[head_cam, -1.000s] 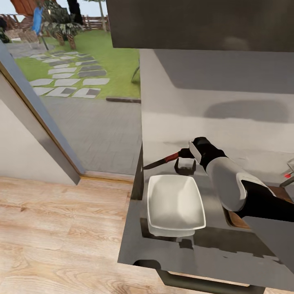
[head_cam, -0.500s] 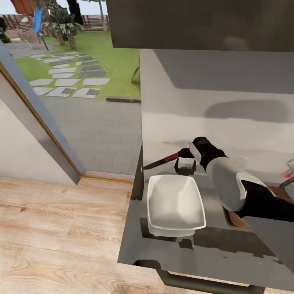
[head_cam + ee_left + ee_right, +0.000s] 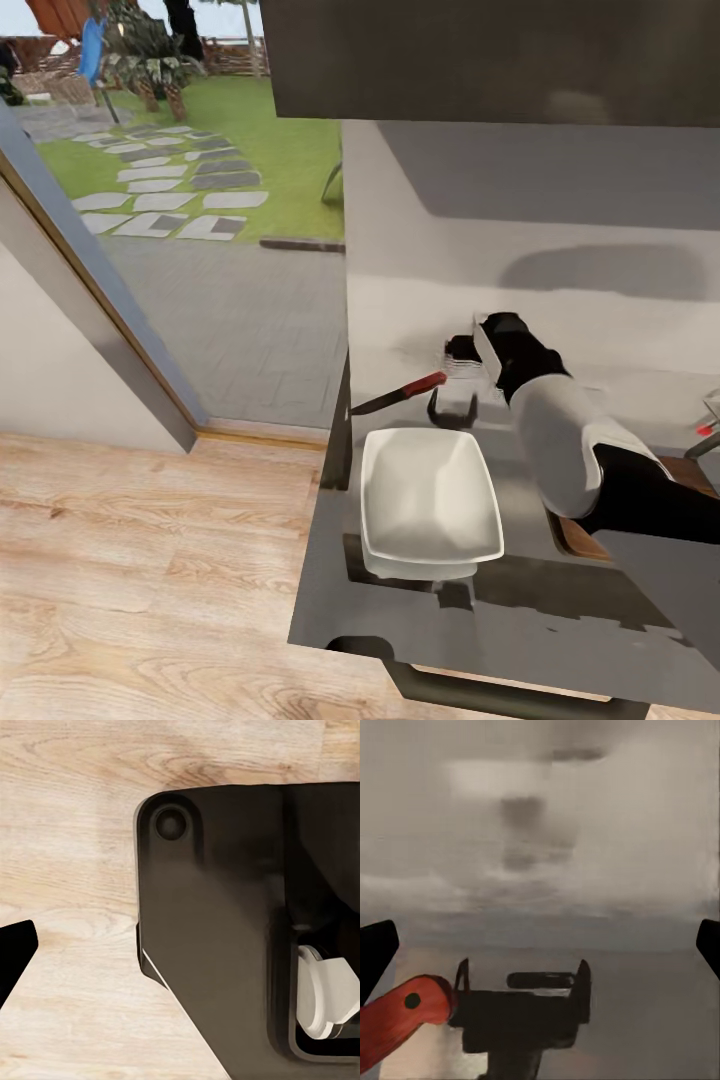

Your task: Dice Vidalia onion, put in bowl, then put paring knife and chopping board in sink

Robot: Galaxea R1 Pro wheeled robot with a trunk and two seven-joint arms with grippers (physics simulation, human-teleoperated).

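Note:
The paring knife (image 3: 400,392) lies flat on the glossy grey countertop (image 3: 420,610), its red handle (image 3: 396,1026) toward my right gripper and its dark blade pointing at the counter's left edge. My right gripper (image 3: 462,354) hovers open just above the handle end, holding nothing; its fingertips (image 3: 375,952) stand wide apart. The white bowl (image 3: 430,495) sits in front of the knife and looks empty. A brown corner of the chopping board (image 3: 578,538) peeks out under my right forearm. The onion is out of view.
A red-tipped tap lever (image 3: 706,430) shows at the right edge. A dark wall cabinet (image 3: 490,60) hangs overhead. Left of the counter are the wooden floor (image 3: 150,560) and an open doorway to a garden. My left gripper (image 3: 11,958) hangs over my dark base (image 3: 225,930).
My right gripper has let go of the knife's handle and risen a little. The knife stays on the countertop where it was.

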